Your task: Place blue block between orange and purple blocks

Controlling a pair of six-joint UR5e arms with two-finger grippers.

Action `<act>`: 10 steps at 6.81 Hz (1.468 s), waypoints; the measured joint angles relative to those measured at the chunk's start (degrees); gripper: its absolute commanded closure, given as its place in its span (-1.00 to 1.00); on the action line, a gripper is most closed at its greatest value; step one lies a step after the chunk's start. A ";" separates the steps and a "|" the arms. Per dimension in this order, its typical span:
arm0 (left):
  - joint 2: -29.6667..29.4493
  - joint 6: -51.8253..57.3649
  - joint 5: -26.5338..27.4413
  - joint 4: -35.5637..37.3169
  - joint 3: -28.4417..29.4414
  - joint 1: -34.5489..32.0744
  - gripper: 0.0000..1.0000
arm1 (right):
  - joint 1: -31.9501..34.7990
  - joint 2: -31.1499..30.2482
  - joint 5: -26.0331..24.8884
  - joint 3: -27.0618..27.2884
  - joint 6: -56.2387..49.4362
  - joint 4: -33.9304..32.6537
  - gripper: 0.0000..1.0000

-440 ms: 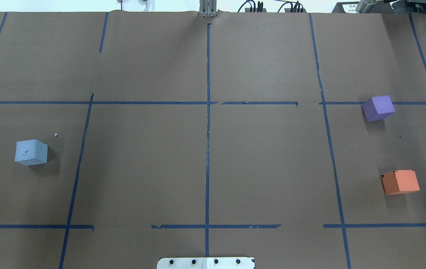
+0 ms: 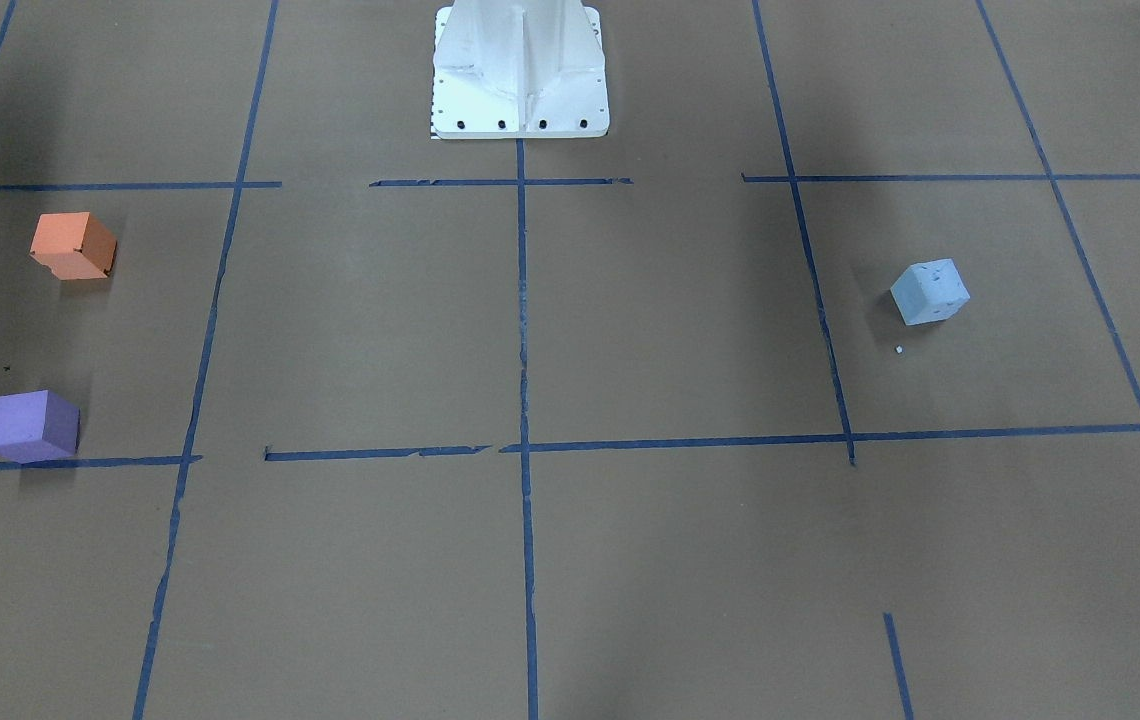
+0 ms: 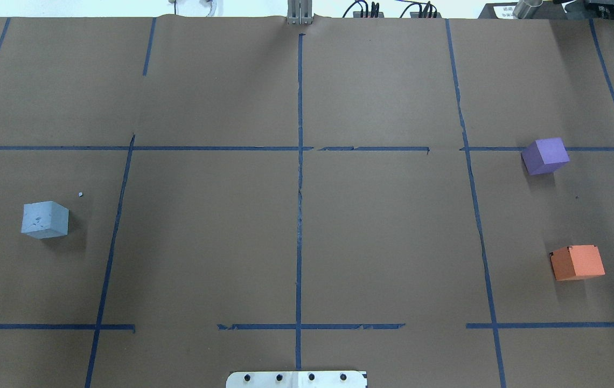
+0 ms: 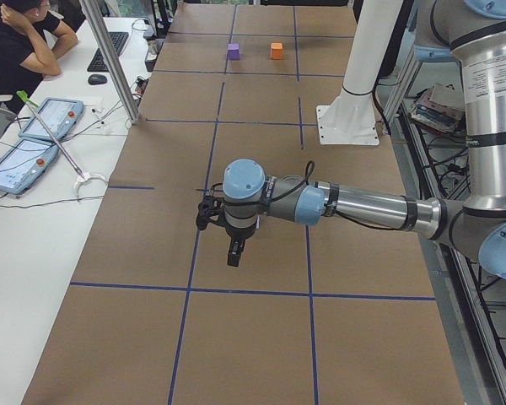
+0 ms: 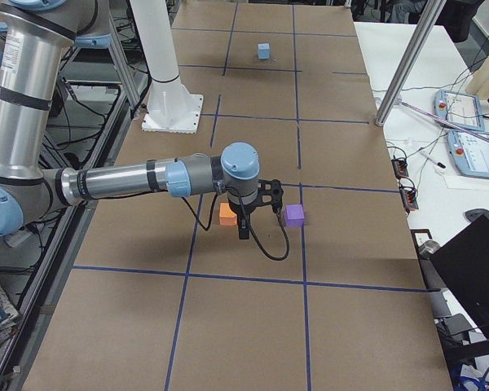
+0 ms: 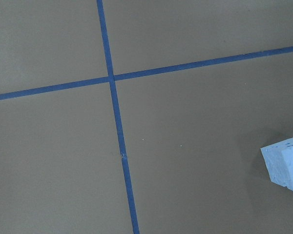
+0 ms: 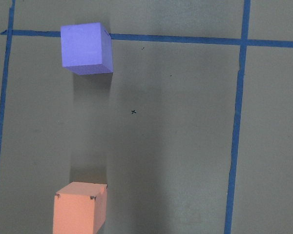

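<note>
The pale blue block (image 3: 44,219) sits alone on the robot's left side of the table, also in the front view (image 2: 930,291) and at the right edge of the left wrist view (image 6: 284,162). The purple block (image 3: 545,156) and the orange block (image 3: 577,262) sit apart on the right side with a bare gap between them, as the right wrist view shows them, purple (image 7: 85,47) and orange (image 7: 79,207). The left gripper (image 4: 234,253) and the right gripper (image 5: 243,228) hang above the table and show only in the side views, and both are open.
Brown paper covers the table, marked by a grid of blue tape lines (image 3: 299,215). The white robot base (image 2: 520,75) stands at the near middle edge. A tiny white crumb (image 3: 80,194) lies by the blue block. Operators' desks with tablets (image 4: 42,126) line the far side.
</note>
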 measured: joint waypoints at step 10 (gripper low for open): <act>-2.99 -43.19 3.20 -15.38 0.47 21.88 -1.00 | -1.49 1.39 -0.19 -1.22 0.36 3.40 -1.00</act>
